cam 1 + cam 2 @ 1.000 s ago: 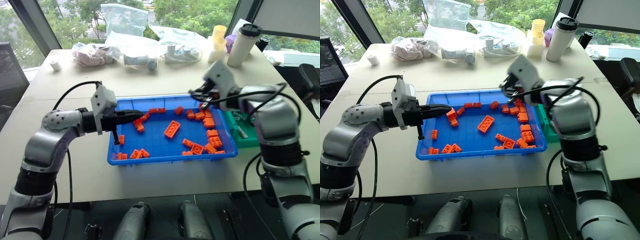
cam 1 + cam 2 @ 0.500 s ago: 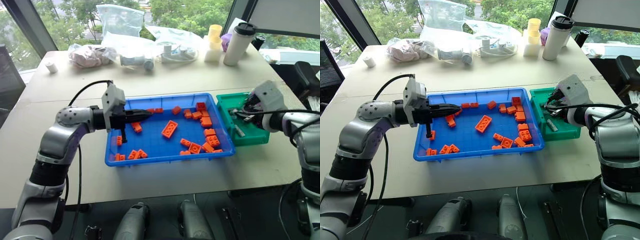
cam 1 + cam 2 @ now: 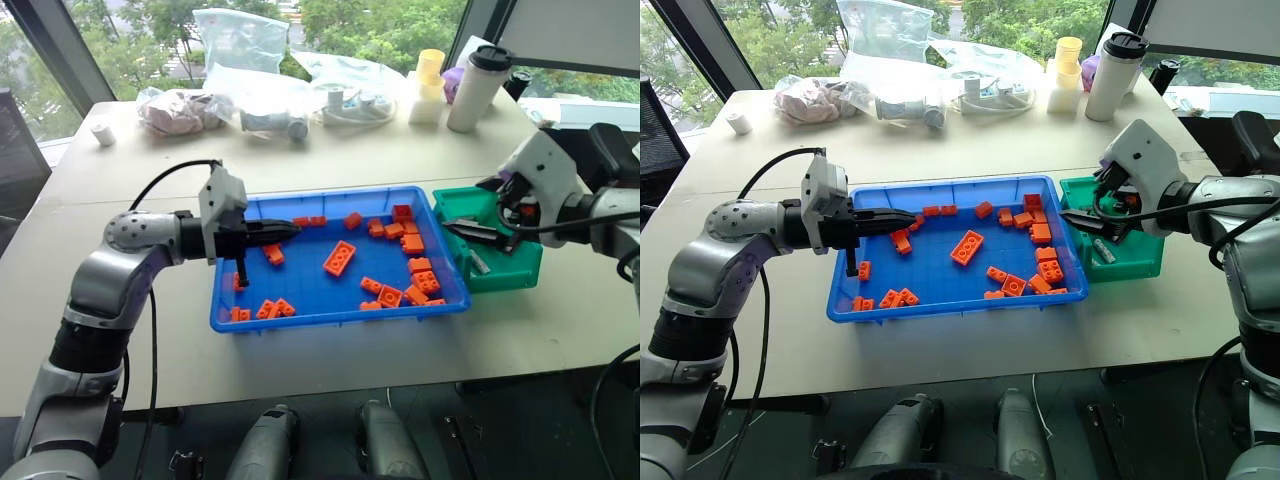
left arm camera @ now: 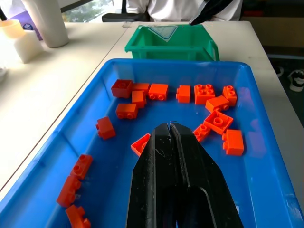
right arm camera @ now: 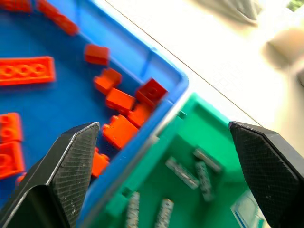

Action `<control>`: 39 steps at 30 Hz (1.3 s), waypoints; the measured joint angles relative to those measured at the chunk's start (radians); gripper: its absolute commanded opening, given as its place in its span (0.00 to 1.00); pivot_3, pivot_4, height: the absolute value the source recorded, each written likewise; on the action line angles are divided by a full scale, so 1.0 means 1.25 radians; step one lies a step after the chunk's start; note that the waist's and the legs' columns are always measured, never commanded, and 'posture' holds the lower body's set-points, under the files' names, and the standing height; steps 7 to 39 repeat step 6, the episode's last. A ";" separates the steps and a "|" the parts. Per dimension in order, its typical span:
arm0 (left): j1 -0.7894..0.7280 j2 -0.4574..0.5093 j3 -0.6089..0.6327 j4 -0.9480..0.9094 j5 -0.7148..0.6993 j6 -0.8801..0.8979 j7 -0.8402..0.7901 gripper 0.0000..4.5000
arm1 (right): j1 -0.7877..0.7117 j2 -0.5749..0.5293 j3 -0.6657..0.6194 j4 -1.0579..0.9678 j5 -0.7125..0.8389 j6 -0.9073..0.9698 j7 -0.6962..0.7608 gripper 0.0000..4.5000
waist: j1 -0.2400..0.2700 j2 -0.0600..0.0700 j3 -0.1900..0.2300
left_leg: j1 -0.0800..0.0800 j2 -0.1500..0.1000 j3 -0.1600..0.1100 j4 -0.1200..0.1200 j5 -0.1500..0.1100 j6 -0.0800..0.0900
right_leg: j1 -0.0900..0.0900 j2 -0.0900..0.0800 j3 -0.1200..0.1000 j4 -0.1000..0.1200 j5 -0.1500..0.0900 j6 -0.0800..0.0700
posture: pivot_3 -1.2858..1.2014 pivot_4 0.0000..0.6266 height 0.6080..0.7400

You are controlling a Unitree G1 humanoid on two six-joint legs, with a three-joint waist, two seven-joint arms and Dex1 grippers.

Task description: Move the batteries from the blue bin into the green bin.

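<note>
Resting in green bin [image 5: 223, 156]: several batteries [image 5: 183, 173]. Blue bin [image 3: 330, 318] at table centre appears to hold orange bricks [image 3: 341, 258] alone, so task looks nearly done. Right gripper [image 3: 1092, 222] spread wide, empty, over green bin. Left gripper [image 4: 172, 142] closed, empty, over blue bin.

On the pale tabletop [image 3: 330, 160] sits the blue bin [image 3: 300, 318], scattered with orange bricks [image 3: 341, 258]. The green bin [image 3: 520, 268] stands just beside it on the right, touching or nearly so. The left end effector [image 3: 285, 231] reaches level over the blue bin's left part, its black fingers pressed together. The right end effector [image 3: 475, 232] hangs over the green bin with fingers spread; a small grey battery [image 3: 479, 263] seems to lie inside.
</note>
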 measured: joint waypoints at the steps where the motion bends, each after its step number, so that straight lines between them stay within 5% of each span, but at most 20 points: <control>1: 0.001 0.005 0.006 0.000 -0.003 0.003 -0.001 0.00 | 0.002 -0.009 0.000 -0.011 0.021 -0.005 0.019 1.00 | 0.001 0.000 0.000 | 0.000 0.000 0.000 0.000 0.000 0.000 | 0.000 0.000 0.000 0.000 0.000 0.000 | 0.52 0.24 1.00; 39: 0.003 0.024 0.019 -0.012 -0.015 0.020 -0.006 0.00 | 0.002 -0.040 0.000 -0.046 0.092 -0.008 0.061 1.00 | 0.002 0.000 0.000 | 0.000 0.000 0.000 0.000 0.000 0.000 | 0.000 0.000 0.000 0.000 0.000 0.000 | 0.52 0.24 1.00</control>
